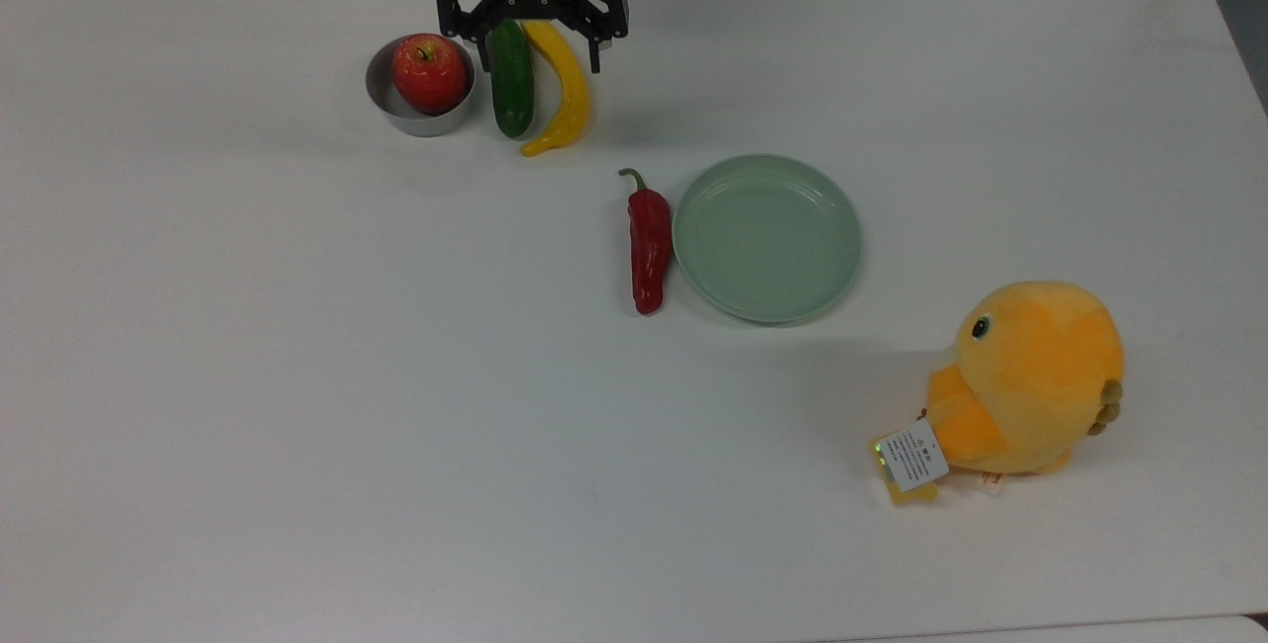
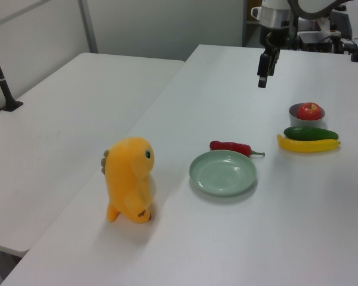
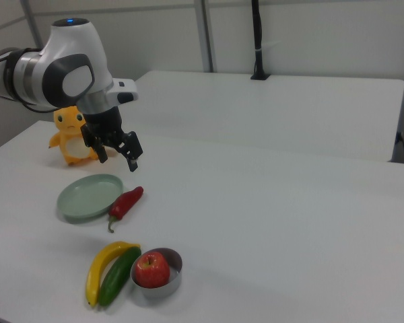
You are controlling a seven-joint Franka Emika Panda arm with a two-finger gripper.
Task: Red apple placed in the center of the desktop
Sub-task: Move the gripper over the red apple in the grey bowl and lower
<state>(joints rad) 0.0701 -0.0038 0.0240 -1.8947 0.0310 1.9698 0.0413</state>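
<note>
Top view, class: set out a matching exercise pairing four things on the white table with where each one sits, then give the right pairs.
Column one:
1. red apple
2. red chili pepper
3. cucumber
4. plush chick

Column two:
A. lying between the grey bowl and the banana
B. standing apart from the rest, toward the top view's lower right
C. sitting inside the grey bowl
D. lying along the top view's left edge of the green plate

Pairs: 1-C, 2-D, 3-A, 4-B.
</note>
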